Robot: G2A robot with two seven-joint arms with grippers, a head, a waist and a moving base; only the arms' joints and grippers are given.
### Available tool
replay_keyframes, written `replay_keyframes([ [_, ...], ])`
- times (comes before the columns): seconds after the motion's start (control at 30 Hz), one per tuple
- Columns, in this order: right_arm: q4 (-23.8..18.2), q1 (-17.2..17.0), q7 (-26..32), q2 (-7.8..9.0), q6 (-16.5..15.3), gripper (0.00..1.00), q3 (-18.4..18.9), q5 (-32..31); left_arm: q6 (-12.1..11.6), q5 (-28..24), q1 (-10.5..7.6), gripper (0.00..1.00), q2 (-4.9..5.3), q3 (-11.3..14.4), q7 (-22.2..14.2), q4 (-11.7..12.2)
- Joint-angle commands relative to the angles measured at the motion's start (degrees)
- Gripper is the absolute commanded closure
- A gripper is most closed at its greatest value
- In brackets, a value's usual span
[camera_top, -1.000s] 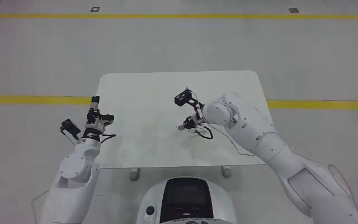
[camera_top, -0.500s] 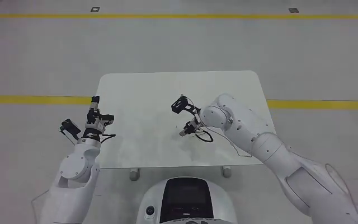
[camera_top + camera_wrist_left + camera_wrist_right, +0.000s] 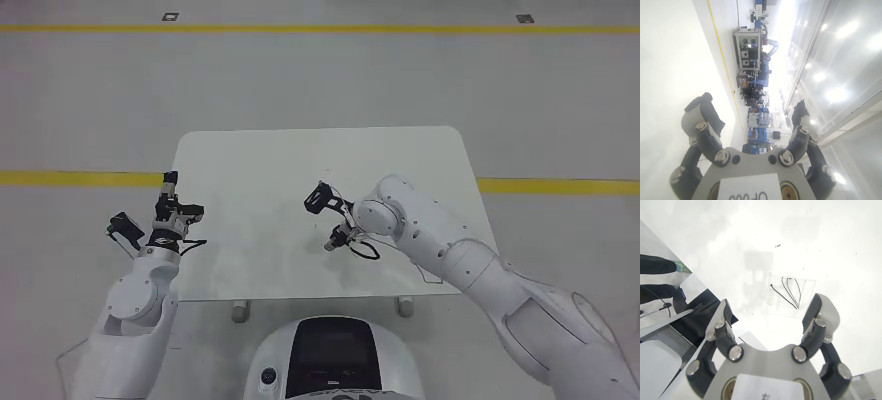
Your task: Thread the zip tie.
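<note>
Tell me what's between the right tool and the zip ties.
Nothing, by the right wrist view: the open right tool hovers over the zip ties on their clear sheet.

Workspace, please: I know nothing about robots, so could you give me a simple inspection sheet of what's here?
Surface: white table, faintly smudged.
Job's things: black zip ties lying on a clear sheet; none held.
Clutter: small dark speck on the table.
Pincers: right pincer open, empty, over the table, facing the sheet; left pincer open, empty, by the table's left edge.
Cables: black loop by the right wrist.
Surroundings: grey floor with yellow lines.
</note>
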Motion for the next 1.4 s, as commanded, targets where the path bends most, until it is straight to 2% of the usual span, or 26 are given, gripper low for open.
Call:
replay_keyframes([
  [0.0,-0.03,-0.02,-0.01,0.01,0.03,0.0,0.03,0.01,0.0,0.0,0.0,0.0,0.0,0.0,0.0,0.0],
  [0.57,-0.56,-0.92,-2.44,0.26,-1.0,0.0,-0.01,-4.22,0.0,0.0,0.0,0.0,0.0,0.0,0.0,0.0],
  [0.7,-1.69,-0.56,-1.14,0.41,-4.06,0.0,-0.27,-6.88,0.0,0.0,0.0,0.0,0.0,0.0,0.0,0.0],
  [0.87,-1.33,0.54,1.16,0.08,-9.16,0.0,-1.06,-6.7,0.0,0.0,0.0,0.0,0.0,0.0,0.0,0.0],
  [1.17,-1.28,0.85,1.64,0.02,-9.16,0.0,-1.48,-6.35,0.0,0.0,0.0,0.0,0.0,0.0,0.0,0.0],
  [1.37,-1.61,-0.17,-0.44,0.08,-6.51,0.0,-0.98,-9.19,0.0,0.0,0.0,0.0,0.0,0.0,0.0,0.0],
])
